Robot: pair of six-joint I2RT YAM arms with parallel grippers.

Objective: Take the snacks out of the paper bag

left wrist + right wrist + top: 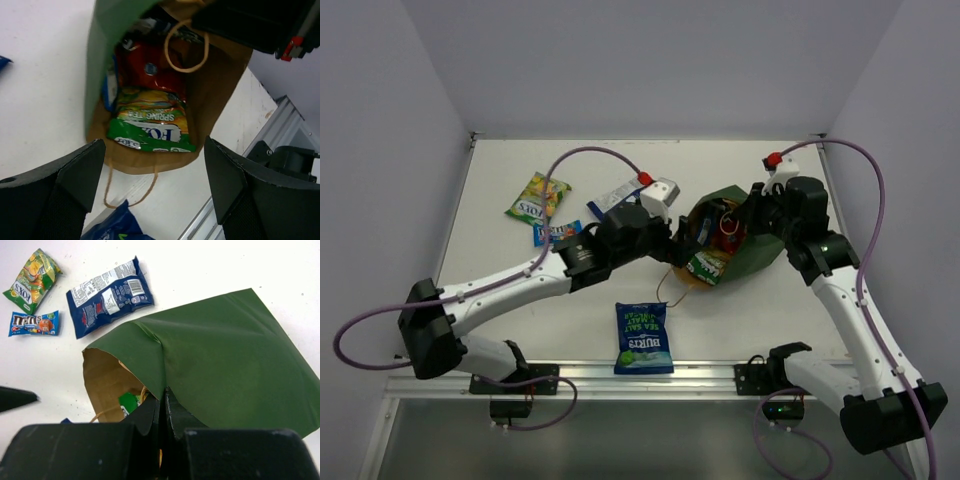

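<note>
1. Sideways on the table lies the paper bag, dark green outside, brown inside, mouth facing the left arm.
2. Snacks inside the bag mouth: green-white packet in front, red packet behind it, blue packet edge at one side. A cord handle loops over them.
3. Right gripper: jaws closed tight, pinching the bag's upper mouth edge.
4. Left gripper: just outside the bag mouth, jaws wide apart, holding nothing.
5. Outside the bag: blue crisp bag near the mouth, toward the arm bases. Dark blue packet, small blue bar and yellow-green packet lie past the mouth, apart from the bag.
</note>
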